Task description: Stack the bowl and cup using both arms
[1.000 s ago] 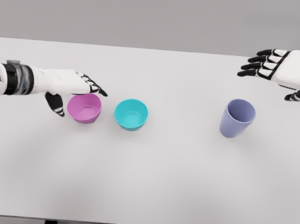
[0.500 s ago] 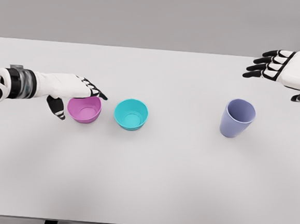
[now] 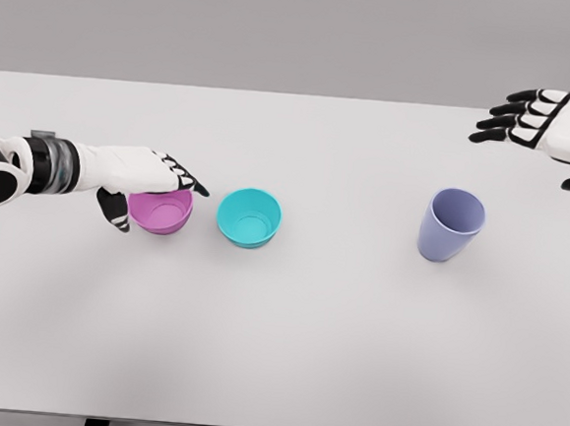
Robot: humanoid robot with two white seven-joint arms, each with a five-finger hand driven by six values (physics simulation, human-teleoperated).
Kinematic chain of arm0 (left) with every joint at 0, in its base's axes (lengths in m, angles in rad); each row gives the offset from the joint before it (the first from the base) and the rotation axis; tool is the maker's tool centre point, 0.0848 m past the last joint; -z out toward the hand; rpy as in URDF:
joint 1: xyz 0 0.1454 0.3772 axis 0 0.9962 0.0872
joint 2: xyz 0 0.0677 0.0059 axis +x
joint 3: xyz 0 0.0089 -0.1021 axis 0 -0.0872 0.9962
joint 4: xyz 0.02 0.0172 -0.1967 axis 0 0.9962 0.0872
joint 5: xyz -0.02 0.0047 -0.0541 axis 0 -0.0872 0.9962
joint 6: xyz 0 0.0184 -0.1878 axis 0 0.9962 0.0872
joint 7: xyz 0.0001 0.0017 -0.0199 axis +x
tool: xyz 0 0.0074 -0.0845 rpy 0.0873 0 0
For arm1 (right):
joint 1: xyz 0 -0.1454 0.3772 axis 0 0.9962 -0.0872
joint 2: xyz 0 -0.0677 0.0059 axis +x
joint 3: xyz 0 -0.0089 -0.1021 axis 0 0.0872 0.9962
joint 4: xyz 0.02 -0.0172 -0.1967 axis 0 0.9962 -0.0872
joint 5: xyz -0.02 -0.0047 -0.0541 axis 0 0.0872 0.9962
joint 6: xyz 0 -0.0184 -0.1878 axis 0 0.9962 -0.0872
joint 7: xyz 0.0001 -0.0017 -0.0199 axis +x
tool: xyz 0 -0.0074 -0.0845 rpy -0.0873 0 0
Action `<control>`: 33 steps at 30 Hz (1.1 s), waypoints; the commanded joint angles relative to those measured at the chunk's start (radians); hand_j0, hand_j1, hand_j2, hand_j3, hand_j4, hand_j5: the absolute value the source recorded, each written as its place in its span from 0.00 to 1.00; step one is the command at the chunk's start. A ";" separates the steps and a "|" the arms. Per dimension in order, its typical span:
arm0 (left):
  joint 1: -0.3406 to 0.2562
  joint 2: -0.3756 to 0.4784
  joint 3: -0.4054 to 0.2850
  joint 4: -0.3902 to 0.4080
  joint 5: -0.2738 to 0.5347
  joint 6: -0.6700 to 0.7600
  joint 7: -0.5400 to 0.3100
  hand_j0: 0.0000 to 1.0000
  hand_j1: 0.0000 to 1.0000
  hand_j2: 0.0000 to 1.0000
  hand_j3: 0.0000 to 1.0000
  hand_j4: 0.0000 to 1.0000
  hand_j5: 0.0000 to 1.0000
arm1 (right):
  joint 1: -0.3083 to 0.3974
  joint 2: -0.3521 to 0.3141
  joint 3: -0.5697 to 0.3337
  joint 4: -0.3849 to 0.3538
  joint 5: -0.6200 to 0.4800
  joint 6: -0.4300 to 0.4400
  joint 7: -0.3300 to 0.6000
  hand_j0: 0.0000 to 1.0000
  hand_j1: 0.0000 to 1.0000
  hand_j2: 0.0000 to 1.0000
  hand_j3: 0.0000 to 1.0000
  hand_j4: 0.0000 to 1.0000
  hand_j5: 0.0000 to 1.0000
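My left robot hand hovers flat over the pink bowl, fingers extended, thumb at its 9 o'clock side, gripping nothing. The teal bowl sits just beside it at 3 o'clock. The lavender cup stands well apart on the worktop. My right robot hand floats at the cup's 1 o'clock, spread and empty.

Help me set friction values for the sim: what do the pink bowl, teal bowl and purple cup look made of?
Pink bowl: likely matte plastic, with flat uniform colour and no glints. Teal bowl: same look, a soft-shaded smooth thin wall. Purple cup: probably matte plastic too, plain and unglazed-looking. As renders, these are only guesses.
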 commanded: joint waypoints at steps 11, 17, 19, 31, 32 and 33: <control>0.008 -0.021 0.006 0.030 -0.010 -0.001 0.000 1.00 1.00 1.00 1.00 1.00 1.00 | 0.038 -0.068 -0.011 -0.001 -0.112 0.003 -0.001 1.00 1.00 1.00 1.00 1.00 1.00; 0.009 -0.036 0.006 0.051 -0.010 -0.001 0.000 1.00 1.00 1.00 1.00 1.00 1.00 | 0.038 -0.084 0.000 -0.001 -0.112 0.003 -0.001 1.00 1.00 1.00 1.00 1.00 1.00; 0.009 -0.037 0.006 0.056 -0.010 -0.001 0.000 1.00 1.00 1.00 1.00 1.00 1.00 | 0.035 -0.084 0.000 -0.001 -0.112 0.003 -0.001 1.00 1.00 1.00 1.00 1.00 1.00; 0.015 -0.057 0.004 0.083 -0.010 -0.006 0.000 1.00 1.00 1.00 1.00 1.00 1.00 | 0.023 -0.088 0.029 -0.001 -0.111 0.003 -0.001 1.00 1.00 1.00 1.00 1.00 1.00; 0.017 -0.057 0.004 0.085 -0.010 -0.006 0.000 1.00 1.00 1.00 1.00 1.00 1.00 | 0.023 -0.088 0.029 -0.001 -0.111 0.003 -0.001 1.00 1.00 1.00 1.00 1.00 1.00; 0.021 -0.057 0.004 0.088 -0.010 -0.004 0.000 1.00 1.00 1.00 1.00 1.00 1.00 | 0.023 -0.088 0.031 -0.001 -0.111 0.003 -0.001 1.00 1.00 1.00 1.00 1.00 1.00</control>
